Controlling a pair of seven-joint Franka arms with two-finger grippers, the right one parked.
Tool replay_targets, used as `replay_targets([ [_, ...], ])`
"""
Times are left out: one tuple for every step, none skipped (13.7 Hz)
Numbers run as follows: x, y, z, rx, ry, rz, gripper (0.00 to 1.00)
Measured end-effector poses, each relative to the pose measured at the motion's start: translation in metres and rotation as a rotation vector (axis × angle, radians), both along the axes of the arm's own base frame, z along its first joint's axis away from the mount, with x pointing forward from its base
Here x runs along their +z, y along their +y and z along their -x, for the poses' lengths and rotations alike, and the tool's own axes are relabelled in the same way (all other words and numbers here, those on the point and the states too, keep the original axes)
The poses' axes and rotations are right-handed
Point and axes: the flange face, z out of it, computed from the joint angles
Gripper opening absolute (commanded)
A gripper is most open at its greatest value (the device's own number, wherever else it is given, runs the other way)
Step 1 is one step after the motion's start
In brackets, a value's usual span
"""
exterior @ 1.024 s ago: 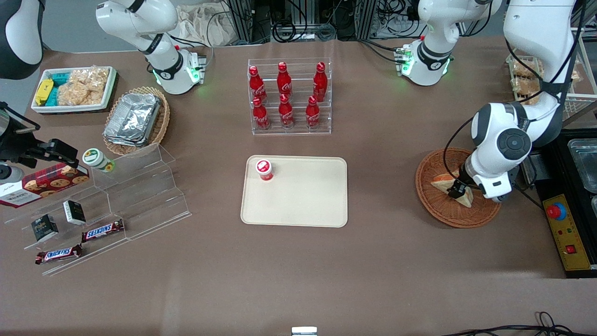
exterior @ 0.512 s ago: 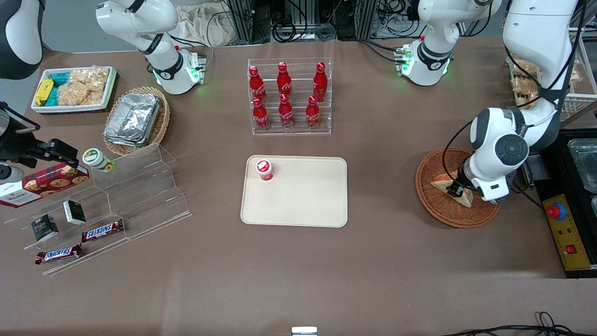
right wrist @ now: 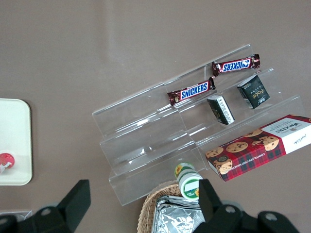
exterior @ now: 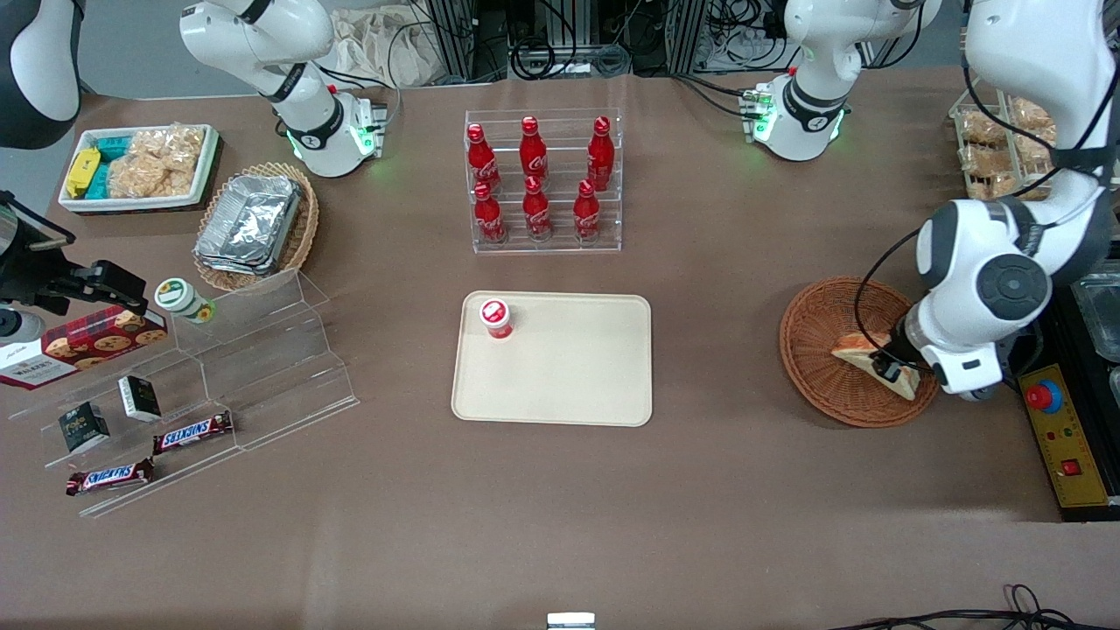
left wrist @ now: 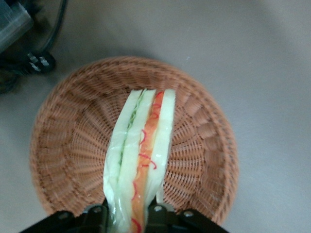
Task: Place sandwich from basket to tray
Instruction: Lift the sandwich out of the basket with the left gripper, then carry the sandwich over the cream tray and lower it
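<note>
The sandwich (exterior: pixel 868 353), a pale wedge with orange-red and green filling, is held over the reddish-brown wicker basket (exterior: pixel 818 367) at the working arm's end of the table. My left gripper (exterior: pixel 892 368) is shut on the sandwich's wide end. In the left wrist view the sandwich (left wrist: pixel 141 150) stands between the two black fingers (left wrist: pixel 158 214), with the basket (left wrist: pixel 73 145) beneath it. The beige tray (exterior: pixel 577 372) lies at the table's middle, apart from the basket. A red-capped cup (exterior: pixel 495 317) stands on one corner of the tray.
A clear rack of red bottles (exterior: pixel 542 184) stands farther from the camera than the tray. A stepped acrylic shelf with snacks (exterior: pixel 219 367), a tan basket of foil containers (exterior: pixel 254 223) and a white snack bin (exterior: pixel 140 166) lie toward the parked arm's end. A yellow control box (exterior: pixel 1063 433) sits beside the basket.
My left gripper has shifted with the sandwich in it, toward the basket's rim at the control box side. The basket and tray have not moved.
</note>
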Motion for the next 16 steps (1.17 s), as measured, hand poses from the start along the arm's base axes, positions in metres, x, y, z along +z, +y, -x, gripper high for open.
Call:
replay_targets([
  [0.029,-0.009,-0.01,-0.033,-0.002,0.018,0.0],
  [0.062,-0.02,-0.019,-0.074,-0.008,0.061,0.0],
  [0.095,-0.03,-0.025,-0.12,-0.009,0.117,0.0],
  [0.128,-0.038,-0.029,-0.178,-0.009,0.177,0.0],
  [0.156,-0.046,-0.031,-0.238,-0.011,0.22,0.0],
  [0.178,-0.057,-0.031,-0.298,-0.015,0.244,0.0],
  [0.193,-0.076,-0.031,-0.365,-0.024,0.262,0.0],
  [0.199,-0.1,-0.03,-0.44,-0.027,0.279,0.0],
  [0.197,-0.13,-0.027,-0.518,-0.019,0.3,0.0],
  [0.19,-0.161,-0.021,-0.588,0.001,0.315,0.0],
  [0.177,-0.192,-0.016,-0.655,0.028,0.32,0.0],
  [0.161,-0.221,-0.012,-0.714,0.051,0.322,0.0],
  [0.141,-0.247,-0.012,-0.766,0.05,0.328,0.0],
  [0.119,-0.271,-0.016,-0.807,0.031,0.329,0.0],
  [0.093,-0.295,-0.018,-0.832,0.017,0.324,0.0],
  [0.064,-0.318,-0.017,-0.839,0.016,0.309,0.0],
])
